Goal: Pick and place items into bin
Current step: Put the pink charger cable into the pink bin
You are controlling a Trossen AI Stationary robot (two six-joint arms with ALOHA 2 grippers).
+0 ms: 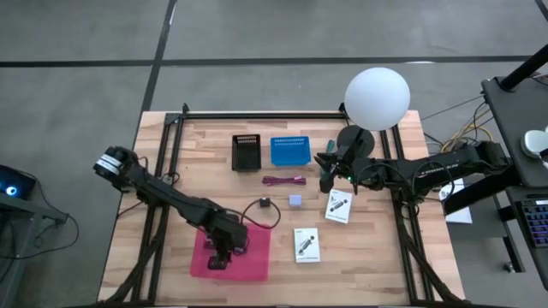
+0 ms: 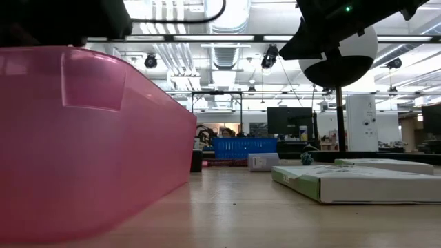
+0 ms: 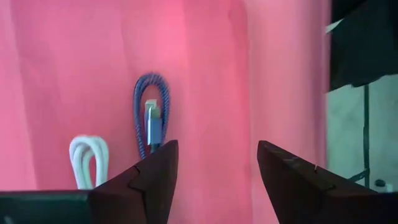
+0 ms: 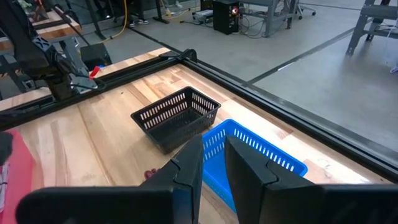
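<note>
My left gripper (image 1: pixel 219 255) hangs open over the pink bin (image 1: pixel 253 261), fingers pointing down and touching nothing. In the left wrist view a blue braided cable loop (image 3: pixel 151 118) and a white coiled cable (image 3: pixel 87 158) lie on the bin floor (image 3: pixel 211 93). My right gripper (image 1: pixel 324 175) is raised above the table near the blue basket (image 1: pixel 289 151). Its fingers (image 4: pixel 189 171) stand a narrow gap apart with nothing between them. On the wood lie the maroon cable (image 1: pixel 283 180), black cube (image 1: pixel 265 203), lavender cube (image 1: pixel 295 200), two white cards (image 1: pixel 339 205) (image 1: pixel 306 244) and the teal tool (image 1: pixel 328 146).
A black basket (image 1: pixel 247 151) sits beside the blue basket near the table's far edge. A white sphere (image 1: pixel 377 97) stands at the far right corner. Black frame rails (image 1: pixel 257 114) run along the table's sides. In the low view the pink bin wall (image 2: pixel 83 138) fills the left.
</note>
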